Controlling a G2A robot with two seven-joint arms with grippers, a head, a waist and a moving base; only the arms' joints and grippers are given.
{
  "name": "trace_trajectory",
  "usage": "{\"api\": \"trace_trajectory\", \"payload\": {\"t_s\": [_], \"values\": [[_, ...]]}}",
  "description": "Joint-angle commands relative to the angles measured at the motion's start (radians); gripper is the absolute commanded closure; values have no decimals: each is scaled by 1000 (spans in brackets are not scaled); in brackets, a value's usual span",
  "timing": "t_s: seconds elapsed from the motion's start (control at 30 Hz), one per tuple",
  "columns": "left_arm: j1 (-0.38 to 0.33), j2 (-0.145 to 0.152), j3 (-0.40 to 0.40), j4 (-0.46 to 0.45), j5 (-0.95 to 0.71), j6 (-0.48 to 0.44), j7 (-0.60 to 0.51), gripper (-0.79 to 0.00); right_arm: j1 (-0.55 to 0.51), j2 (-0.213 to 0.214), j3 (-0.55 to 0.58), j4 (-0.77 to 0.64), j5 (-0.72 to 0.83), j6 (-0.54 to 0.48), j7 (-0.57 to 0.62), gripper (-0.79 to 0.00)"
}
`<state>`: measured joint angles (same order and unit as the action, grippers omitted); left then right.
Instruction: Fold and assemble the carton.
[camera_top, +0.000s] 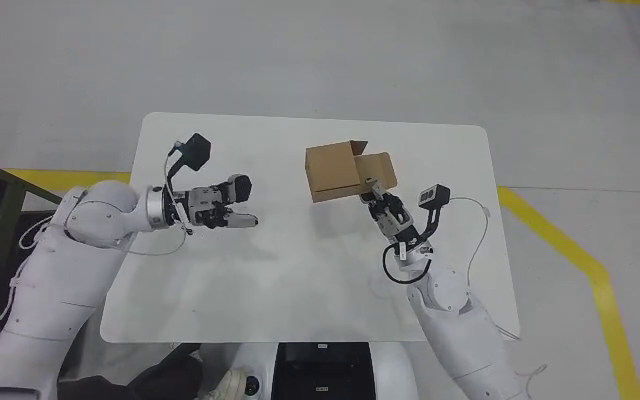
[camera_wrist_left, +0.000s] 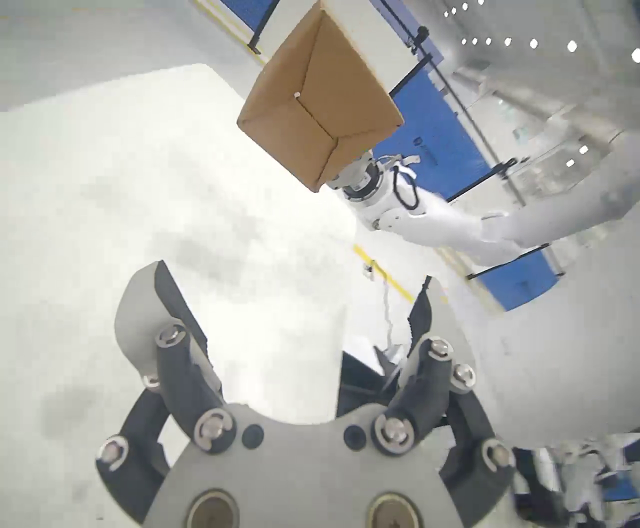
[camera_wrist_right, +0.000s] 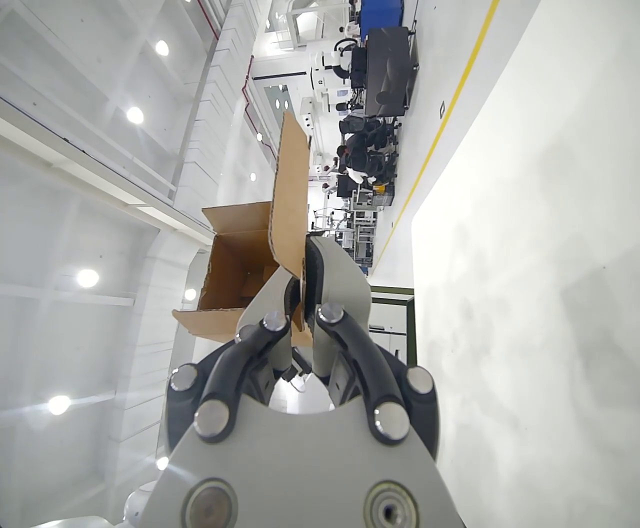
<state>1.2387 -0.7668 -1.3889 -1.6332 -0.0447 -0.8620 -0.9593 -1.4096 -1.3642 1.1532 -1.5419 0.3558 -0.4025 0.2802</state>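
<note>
Bench (camera_top: 300, 300) first: white and wide, with your carton (camera_top: 330, 170) over its far right part, well apart from the left tool. I cannot tell whether it rests on the surface or hangs just clear of it. The carton lies on its side. Its closed end, seams meeting in the middle, faces the left tool, and its open mouth faces the right arm with flaps splayed out. The long axis, as I judge it, runs across the bench from closed end to mouth, side to side.

Now the tools. Your left tool (camera_top: 240, 216) hovers well above the bench, jaws spread wide with nothing between them. Your right tool (camera_top: 379, 196) is pinched narrow on one flap (camera_top: 378, 168) at the mouth, and that pinch is the only hold on the carton.

Here is the danger. A flap is a hinge: pull or lift on it and it likely bends at its crease while the body swings or droops, turning the mouth off line. The grip sits near the flap's edge, so a tug could slide the card out or tear it. Nothing braces the closed end, so a push from the right may just skate the carton along. The other flaps stand loose, and if you close in carelessly you may crush one inward out of order.
</note>
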Motion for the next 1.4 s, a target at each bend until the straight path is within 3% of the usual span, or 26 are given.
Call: {"api": "trace_trajectory", "payload": {"t_s": [0.0,0.1,0.63,0.77,0.87,1.0,1.37], "values": [[2,-5,-7,-12,150,-58,82,-785,0,0,0,0,-1,0,0,0],[2,-16,-3,-26,291,-81,182,-785,0,0,0,0,-1,0,0,0],[4,-16,-4,-29,298,-69,189,-785,0,0,0,0,-1,0,0,0],[25,-19,-26,-52,380,-57,274,-785,-6,-1,-2,-12,-11,25,-27,0],[13,-25,-31,-36,474,-142,356,-785,-16,-5,-11,-28,-8,43,-61,0],[-45,-40,18,12,570,-150,457,-785,-39,-9,-18,-44,-33,42,-131,0],[-209,-52,272,85,793,-150,685,-785,-97,-15,-16,-73,-46,4,-210,0]]}}
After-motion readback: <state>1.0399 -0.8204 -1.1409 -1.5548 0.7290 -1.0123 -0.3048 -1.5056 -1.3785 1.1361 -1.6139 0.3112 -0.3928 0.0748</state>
